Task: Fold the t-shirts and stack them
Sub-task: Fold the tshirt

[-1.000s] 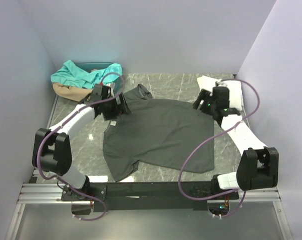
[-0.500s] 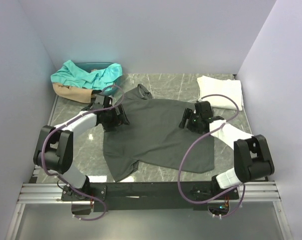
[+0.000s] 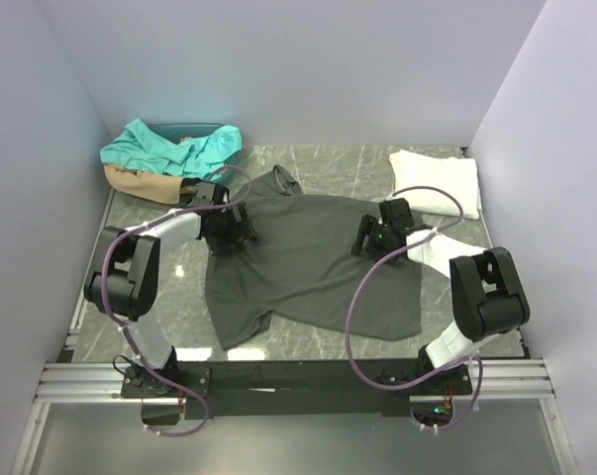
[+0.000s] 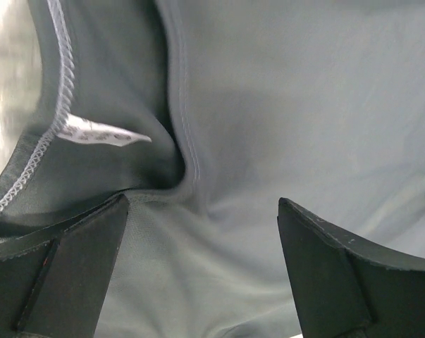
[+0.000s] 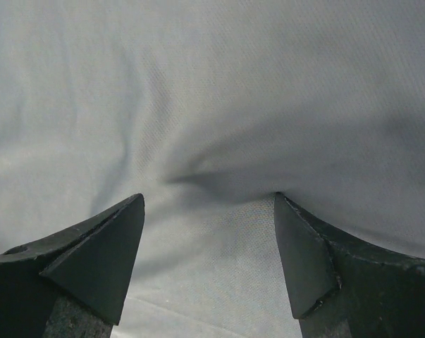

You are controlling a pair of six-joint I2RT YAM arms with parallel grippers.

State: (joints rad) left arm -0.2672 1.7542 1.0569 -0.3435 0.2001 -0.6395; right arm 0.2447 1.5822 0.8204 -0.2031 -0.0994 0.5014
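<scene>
We find the dark grey t-shirt [image 3: 318,267] spread flat at the centre of the marble table [image 3: 338,163], its neck label [image 4: 103,132] visible at the collar. The left gripper [image 3: 229,230] stands wide open over the collar. The right gripper [image 3: 374,237] stands open, its tips on the cloth near the shirt's far right corner. The folded white t-shirt [image 3: 437,181] lies far right. The teal t-shirt [image 3: 169,146] and tan t-shirt [image 3: 140,183] lie heaped far left.
</scene>
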